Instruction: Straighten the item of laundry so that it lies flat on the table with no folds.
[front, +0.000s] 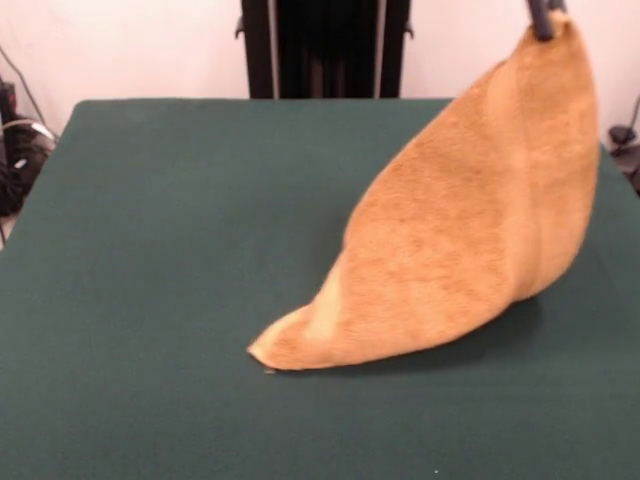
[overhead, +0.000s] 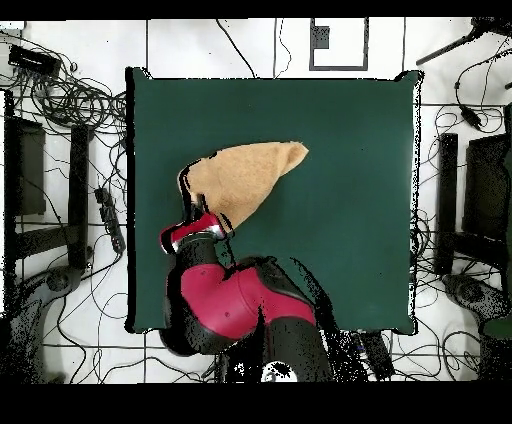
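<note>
Item: towel (front: 470, 230), orange-tan, hanging as a tall cone from my gripper (front: 543, 22), jaws pinching its top corner. Lower corner rests on the green counter (front: 150, 250), pointing toward the middle; raised corner sits above the counter, well inside its edges. Red arm (overhead: 225, 300) reaches over the counter's base-side edge

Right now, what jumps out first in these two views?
The orange-tan terry towel hangs like a tent, one corner pinched by the claw at the front view's top right, its opposite tip resting on the dark green felt table. Overhead, the red and black arm reaches in from the bottom.
</note>
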